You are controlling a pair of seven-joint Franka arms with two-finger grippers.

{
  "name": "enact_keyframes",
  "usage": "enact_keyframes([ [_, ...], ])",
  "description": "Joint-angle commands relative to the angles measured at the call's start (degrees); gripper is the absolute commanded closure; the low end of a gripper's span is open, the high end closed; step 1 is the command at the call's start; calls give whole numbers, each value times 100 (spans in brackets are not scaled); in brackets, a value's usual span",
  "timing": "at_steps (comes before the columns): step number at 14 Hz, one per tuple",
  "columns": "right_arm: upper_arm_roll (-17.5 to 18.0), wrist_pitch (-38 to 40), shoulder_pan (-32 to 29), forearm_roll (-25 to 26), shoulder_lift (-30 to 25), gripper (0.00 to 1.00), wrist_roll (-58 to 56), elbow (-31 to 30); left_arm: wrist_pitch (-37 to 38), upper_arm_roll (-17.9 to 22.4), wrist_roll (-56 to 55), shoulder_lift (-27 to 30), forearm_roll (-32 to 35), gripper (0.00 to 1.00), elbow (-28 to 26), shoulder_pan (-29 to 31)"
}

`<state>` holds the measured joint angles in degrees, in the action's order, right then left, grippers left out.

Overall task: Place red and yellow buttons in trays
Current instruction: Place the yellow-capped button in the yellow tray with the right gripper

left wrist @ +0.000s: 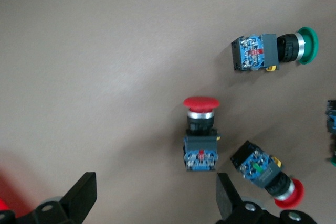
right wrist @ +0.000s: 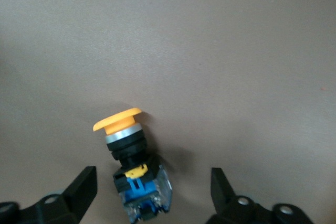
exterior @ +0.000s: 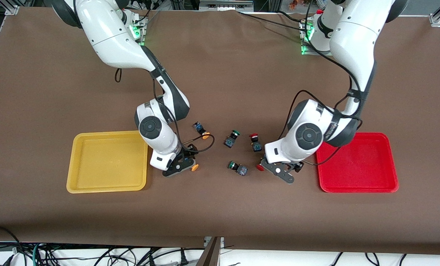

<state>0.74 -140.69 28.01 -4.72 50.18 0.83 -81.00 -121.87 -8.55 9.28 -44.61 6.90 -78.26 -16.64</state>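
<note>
Right gripper [right wrist: 149, 195] wide open around yellow button [right wrist: 131, 171], left gripper [left wrist: 155, 200] wide open, empty

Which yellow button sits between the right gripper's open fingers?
The yellow button beside the yellow tray, under the right gripper; the other yellow button lies farther from the front camera.

— What colours are you seeing on the brown table [exterior: 220, 207]?
— You're looking at a yellow tray [exterior: 107, 161], a red tray [exterior: 356, 164], and grey-blue switches wearing red caps [left wrist: 201, 102], orange-yellow caps [right wrist: 118, 119] and green caps [left wrist: 308, 45].
</note>
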Motion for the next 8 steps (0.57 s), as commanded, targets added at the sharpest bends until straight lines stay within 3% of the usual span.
enact_keyframes([
  [1, 5, -82, 55, -91, 80, 31, -3, 128, -354, 46, 205, -232, 145, 0, 30, -50],
  [3, -4, -47, 3, -73, 36, 52, -91, 137, -486, 46, 188, -346, 127, 0, 21, -59],
  [4, -4, -38, -59, -65, 18, 66, -144, 137, -539, 46, 188, -373, 127, 0, 13, -59],
  [5, 5, 49, -103, -73, -25, 87, -266, 137, -557, 46, 188, -399, 127, 0, -5, -50],
  [6, -4, 337, -155, -82, -87, 100, -320, 137, -574, 46, 188, -399, 118, 0, -14, -50],
  [8, -4, 1083, -445, -73, -437, 100, -451, 146, -575, 37, 188, -469, 118, 0, -14, -67],
])
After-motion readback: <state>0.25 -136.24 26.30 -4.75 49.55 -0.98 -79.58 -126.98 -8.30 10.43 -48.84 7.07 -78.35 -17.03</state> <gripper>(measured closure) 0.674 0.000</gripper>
